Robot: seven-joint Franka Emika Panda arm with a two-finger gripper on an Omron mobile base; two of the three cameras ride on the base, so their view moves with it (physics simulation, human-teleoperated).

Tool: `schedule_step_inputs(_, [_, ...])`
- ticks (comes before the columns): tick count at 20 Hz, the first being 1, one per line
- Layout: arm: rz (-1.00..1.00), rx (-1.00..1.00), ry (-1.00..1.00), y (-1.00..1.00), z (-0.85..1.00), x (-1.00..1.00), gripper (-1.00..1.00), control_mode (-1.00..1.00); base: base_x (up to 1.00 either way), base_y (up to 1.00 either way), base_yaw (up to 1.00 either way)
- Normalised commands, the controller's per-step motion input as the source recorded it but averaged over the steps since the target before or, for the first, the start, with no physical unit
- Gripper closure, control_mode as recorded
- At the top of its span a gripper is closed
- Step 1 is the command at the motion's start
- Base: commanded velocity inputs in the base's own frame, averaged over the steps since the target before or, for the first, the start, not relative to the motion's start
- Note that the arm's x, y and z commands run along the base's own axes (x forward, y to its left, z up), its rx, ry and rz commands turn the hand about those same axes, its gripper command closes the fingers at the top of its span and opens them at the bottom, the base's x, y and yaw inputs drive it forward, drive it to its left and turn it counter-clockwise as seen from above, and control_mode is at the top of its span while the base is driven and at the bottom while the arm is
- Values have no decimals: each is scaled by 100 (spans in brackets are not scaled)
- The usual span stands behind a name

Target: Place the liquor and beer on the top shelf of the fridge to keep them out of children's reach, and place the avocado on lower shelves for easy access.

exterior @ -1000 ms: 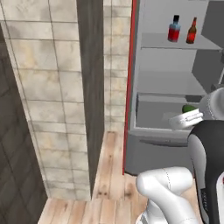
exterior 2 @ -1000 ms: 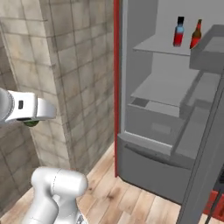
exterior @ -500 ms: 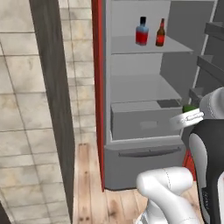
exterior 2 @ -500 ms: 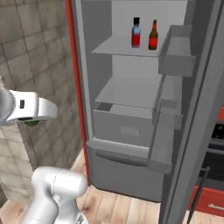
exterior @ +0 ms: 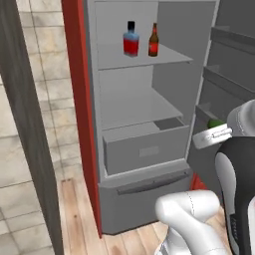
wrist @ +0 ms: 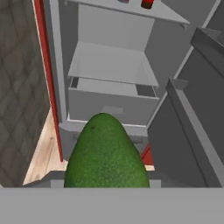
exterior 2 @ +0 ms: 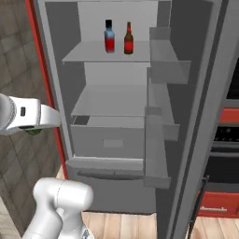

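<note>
The fridge (exterior: 74, 84) stands open in front of me, with dark-red sides. On its top shelf (exterior: 164, 59) the blue liquor bottle (exterior: 131, 40) and the brown beer bottle (exterior: 153, 42) stand upright side by side; both are also in the right base view, liquor (exterior 2: 109, 37) and beer (exterior 2: 129, 39). My gripper (wrist: 105, 181) is shut on the avocado (wrist: 105, 153), which hides the fingertips. The avocado (exterior: 215, 123) is held in the air outside the fridge, at about the height of the lower shelf (wrist: 109, 65) and grey drawer (wrist: 111, 105).
The fridge door (exterior 2: 163, 93) swings open to the right, with grey bins on it. A tiled wall (exterior: 35, 74) and a dark post (exterior: 25, 129) stand on the left. A black oven with red cabinets (exterior 2: 228, 140) lies right of the door. Wooden floor (wrist: 41, 148) below.
The base has driven and turned, so the whole picture shifted: the fridge now sits centred and closer. The arm keeps the avocado held in the same pose.
</note>
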Motion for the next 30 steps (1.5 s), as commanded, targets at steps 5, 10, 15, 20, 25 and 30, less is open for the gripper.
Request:
schedule_step_inputs(5, [0, 0, 0, 0, 0, 0, 100, 100, 59, 9, -16])
schedule_step_inputs(10, [0, 0, 0, 0, 0, 0, 100, 100, 67, 0, -1])
schedule_step_inputs(15, [0, 0, 0, 0, 0, 0, 100, 100, 50, -8, 1])
schedule_step_inputs(20, [0, 0, 0, 0, 0, 0, 100, 100, 40, -19, 5])
schedule_step_inputs(25, [0, 0, 0, 0, 0, 0, 100, 100, 34, -18, 6])
schedule_step_inputs(30, [3, 0, 0, -20, -34, 27, 100, -100, 6, -5, 1])
